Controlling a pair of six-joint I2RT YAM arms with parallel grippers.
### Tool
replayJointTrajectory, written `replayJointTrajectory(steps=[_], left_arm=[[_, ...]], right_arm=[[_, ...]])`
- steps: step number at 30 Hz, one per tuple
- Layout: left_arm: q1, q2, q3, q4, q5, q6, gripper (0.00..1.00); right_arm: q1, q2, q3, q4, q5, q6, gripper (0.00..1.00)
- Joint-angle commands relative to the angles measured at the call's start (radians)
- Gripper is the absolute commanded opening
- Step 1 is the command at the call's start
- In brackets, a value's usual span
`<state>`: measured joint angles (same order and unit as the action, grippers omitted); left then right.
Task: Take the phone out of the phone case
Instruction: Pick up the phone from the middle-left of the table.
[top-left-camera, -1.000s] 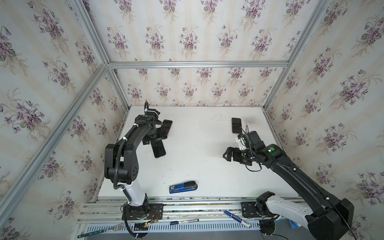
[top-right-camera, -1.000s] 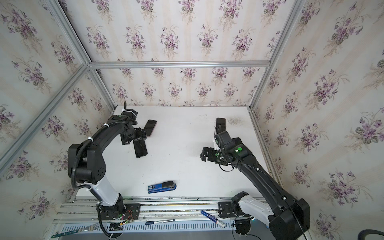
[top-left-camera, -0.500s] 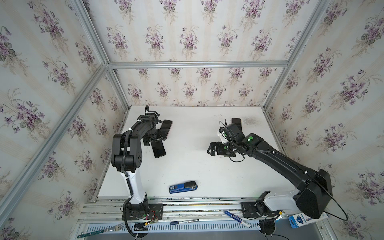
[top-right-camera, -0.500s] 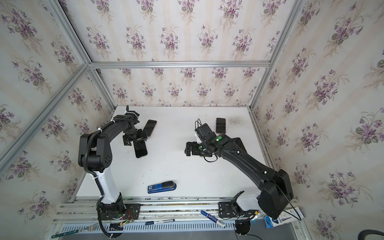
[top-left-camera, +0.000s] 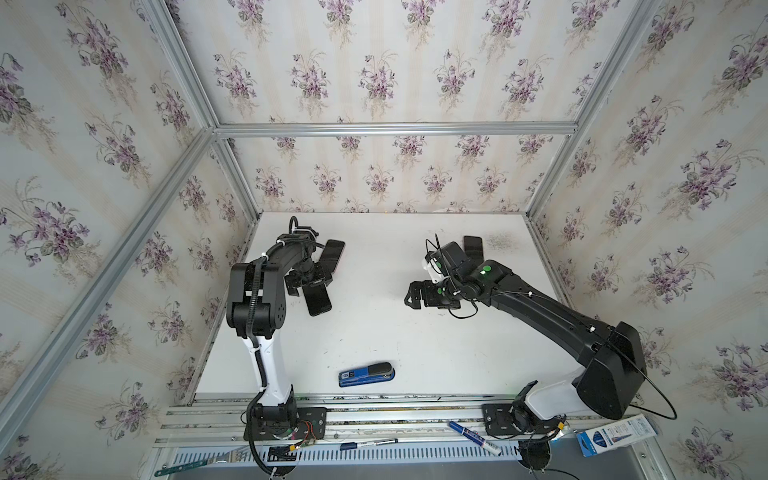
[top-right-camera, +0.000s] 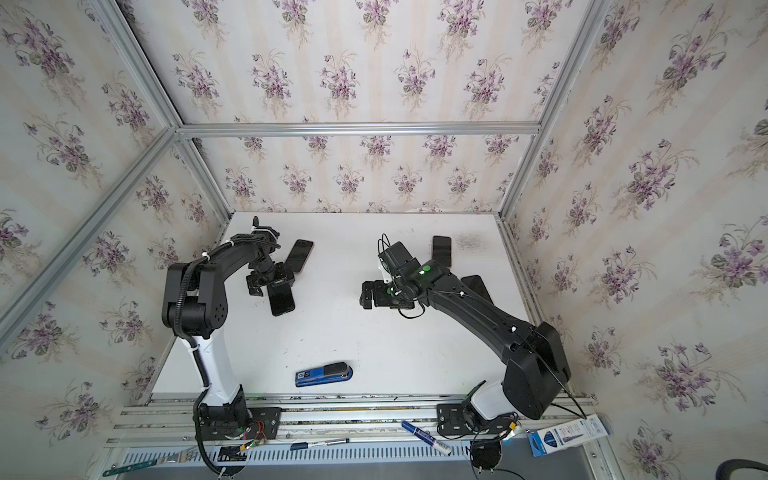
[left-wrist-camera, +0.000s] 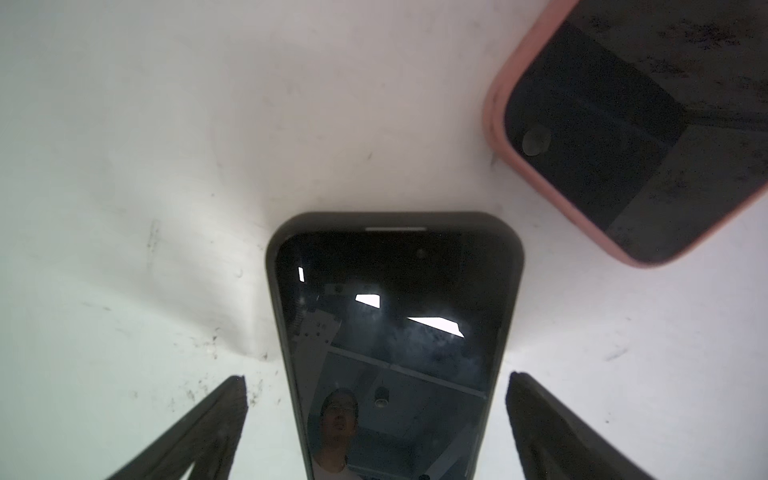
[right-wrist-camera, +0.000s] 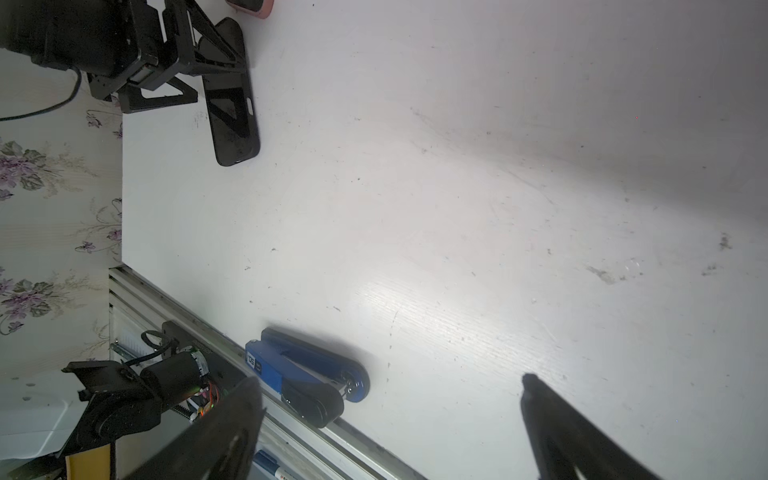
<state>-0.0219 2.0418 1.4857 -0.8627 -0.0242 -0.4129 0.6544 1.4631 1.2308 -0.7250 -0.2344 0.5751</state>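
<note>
**Phone in its case, before the grasp.** The phone (left-wrist-camera: 395, 332) lies flat on the white table (left-wrist-camera: 124, 166), its dark, glossy screen facing up. It is seated in a black phone case (left-wrist-camera: 275, 270) whose rounded rim wraps its whole edge. It sits between the spread jaws of the left gripper (left-wrist-camera: 376, 376), one fingertip along each long side, neither touching the case. Whether the tips rest on the table or hover is hard to tell.

The step in hand appears to be the approach. The next move probably calls for closing on the case's long edges, then a second tool to peel the rim off a corner.

The right gripper (right-wrist-camera: 390, 379), also wide open and empty, hangs over bare table, well apart. A pink-cased phone (left-wrist-camera: 623, 137) lies just beyond the left fingertips. A blue stapler (right-wrist-camera: 307, 374) lies ahead of the right gripper.
</note>
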Motion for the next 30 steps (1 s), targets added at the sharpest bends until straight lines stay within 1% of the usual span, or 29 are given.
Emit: replayJointTrajectory(steps=[1, 6, 10, 15, 17, 20, 22, 26, 30], left_arm=[[0.003, 0.005, 0.008, 0.007, 0.006, -0.026, 0.99], [0.003, -0.001, 0.001, 0.007, 0.014, -0.030, 0.99], [0.003, -0.003, -0.005, 0.007, 0.014, -0.030, 0.95], [0.003, -0.014, -0.015, 0.008, 0.015, -0.034, 0.94], [0.004, -0.020, -0.020, 0.008, 0.013, -0.034, 0.89], [0.004, -0.028, -0.023, 0.011, 0.016, -0.034, 0.74], [0.005, -0.028, -0.023, 0.011, 0.019, -0.034, 0.69], [0.004, -0.029, -0.026, 0.011, 0.021, -0.035, 0.67], [0.005, -0.028, -0.029, 0.011, 0.020, -0.033, 0.68]], right_arm=[[0.002, 0.004, 0.018, 0.017, -0.005, -0.014, 0.99], [0.002, 0.009, 0.018, 0.019, -0.002, -0.017, 0.99], [0.002, 0.015, 0.018, 0.031, -0.003, -0.017, 0.99], [0.002, 0.037, 0.041, 0.032, -0.015, -0.021, 0.99], [0.002, 0.044, 0.052, 0.029, -0.017, -0.026, 0.99], [0.002, 0.046, 0.055, 0.027, -0.016, -0.030, 0.99], [0.002, 0.046, 0.054, 0.027, -0.016, -0.030, 0.99], [0.002, 0.040, 0.047, 0.026, -0.014, -0.029, 0.99], [0.002, 0.033, 0.038, 0.028, -0.011, -0.030, 0.99]])
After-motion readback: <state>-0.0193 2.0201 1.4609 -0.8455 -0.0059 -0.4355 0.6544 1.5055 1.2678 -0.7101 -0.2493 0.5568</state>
